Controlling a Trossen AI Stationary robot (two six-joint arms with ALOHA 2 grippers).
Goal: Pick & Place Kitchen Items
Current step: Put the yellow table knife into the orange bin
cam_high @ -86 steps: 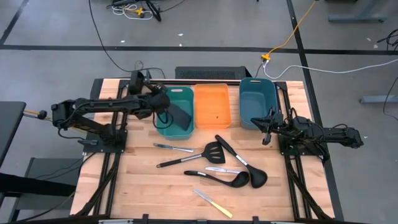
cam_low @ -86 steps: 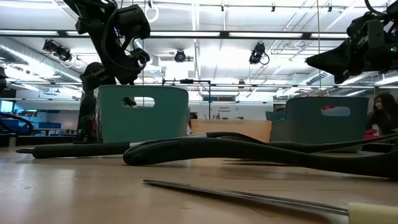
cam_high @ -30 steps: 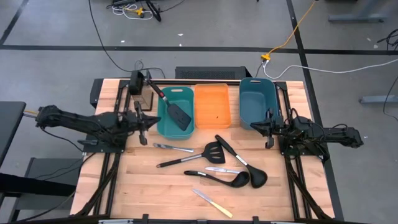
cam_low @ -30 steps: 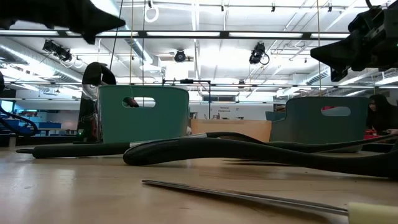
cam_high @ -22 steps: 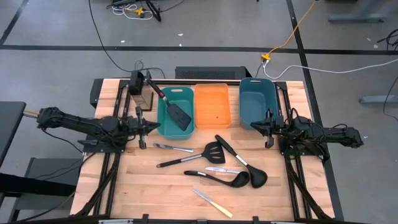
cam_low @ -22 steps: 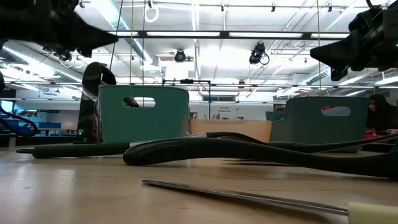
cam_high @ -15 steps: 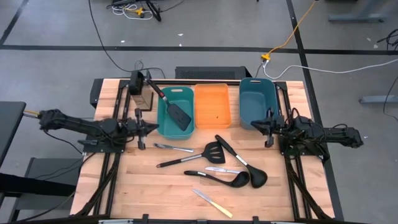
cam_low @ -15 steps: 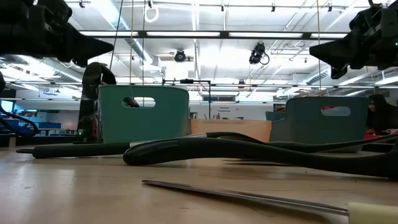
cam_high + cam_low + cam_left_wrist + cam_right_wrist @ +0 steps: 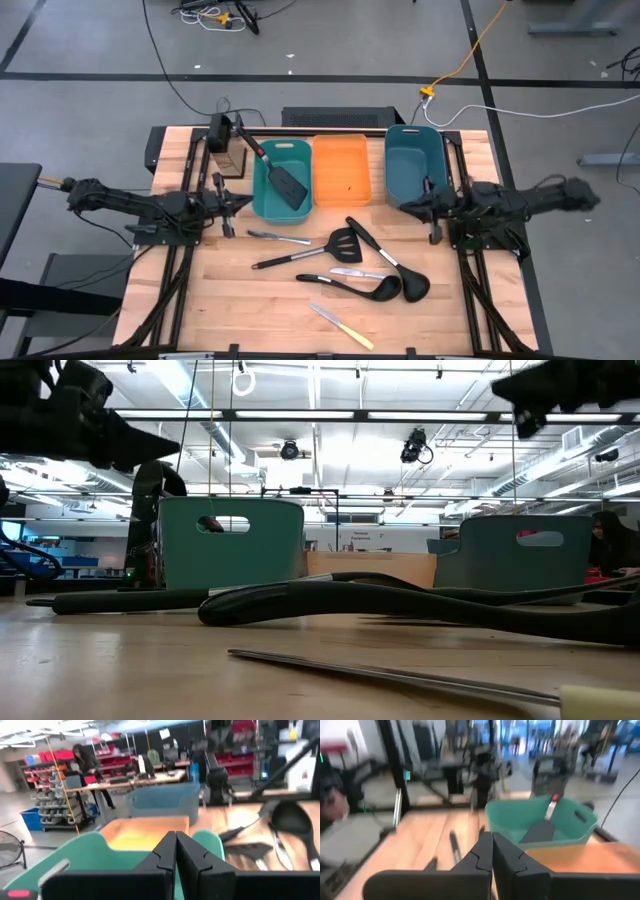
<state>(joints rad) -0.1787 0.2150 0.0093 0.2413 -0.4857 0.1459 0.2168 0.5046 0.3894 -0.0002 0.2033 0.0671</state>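
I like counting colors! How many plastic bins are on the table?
3, in a row at the table's far edge: a teal bin holding a spatula, an orange bin in the middle, and a darker blue-teal bin.

A workshop-like lab: red parts bins (image 9: 240,742) on shelving, workbenches, exposed ceiling ducts (image 9: 300,420)

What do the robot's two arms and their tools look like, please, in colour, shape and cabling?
Both arms are dark, nearly black, built of slim jointed segments on black frames at the table's sides. The left arm ends in the left tool, the right arm in the right tool. Each tool has two flat, angular black fingers with bevelled tips. No markings can be made out on them, but loose black cables loop along both arms.
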